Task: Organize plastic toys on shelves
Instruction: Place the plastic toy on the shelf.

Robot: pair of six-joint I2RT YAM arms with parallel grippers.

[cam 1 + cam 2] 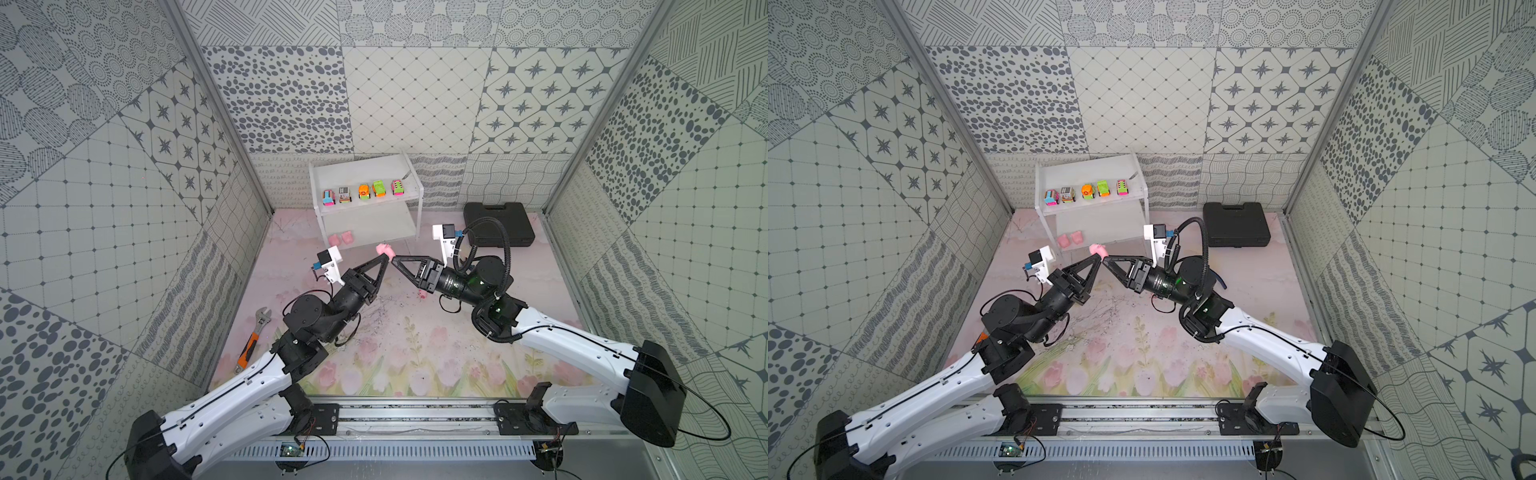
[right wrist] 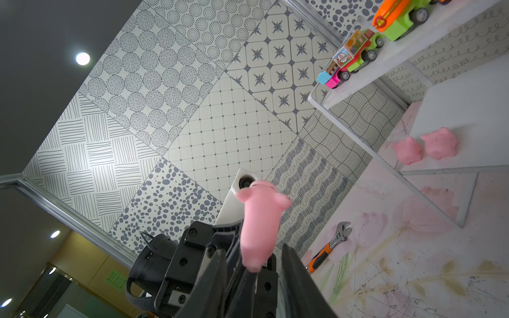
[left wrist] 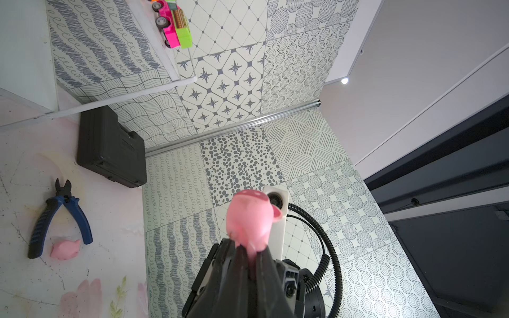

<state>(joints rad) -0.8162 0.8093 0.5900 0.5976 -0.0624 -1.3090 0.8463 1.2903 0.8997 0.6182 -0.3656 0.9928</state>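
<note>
Pig (image 3: pixel 252 217) pinched by its rear in my left claw (image 3: pixel 247 247), snout outward; smooth, pink. Right claw (image 2: pixel 253 252) spread, just beside it.

It was a robotics lab, and what I stood before was a test booth, not a lived-in room. Printed grey-and-white pattern panels (image 1: pixel 286 99) stood in aluminium posts (image 1: pixel 606 99), closing in a tabletop under a flowered mat (image 1: pixel 415 353). The left arm (image 1: pixel 232 395) and the right arm (image 1: pixel 582 345) were bolted to a metal rail (image 1: pixel 415 417) at the front edge, with a slotted cable duct (image 1: pixel 395 451) and a bare circuit board (image 1: pixel 289 449) below. The props looked staged: a small white rack (image 1: pixel 357 174) of toy cars (image 1: pixel 363 192), a black case (image 1: pixel 498 224), a wrench (image 1: pixel 251 340). Beyond the panels, recessed ceiling lights (image 2: pixel 82 58) and a green notice (image 2: pixel 115 279) showed.
</note>
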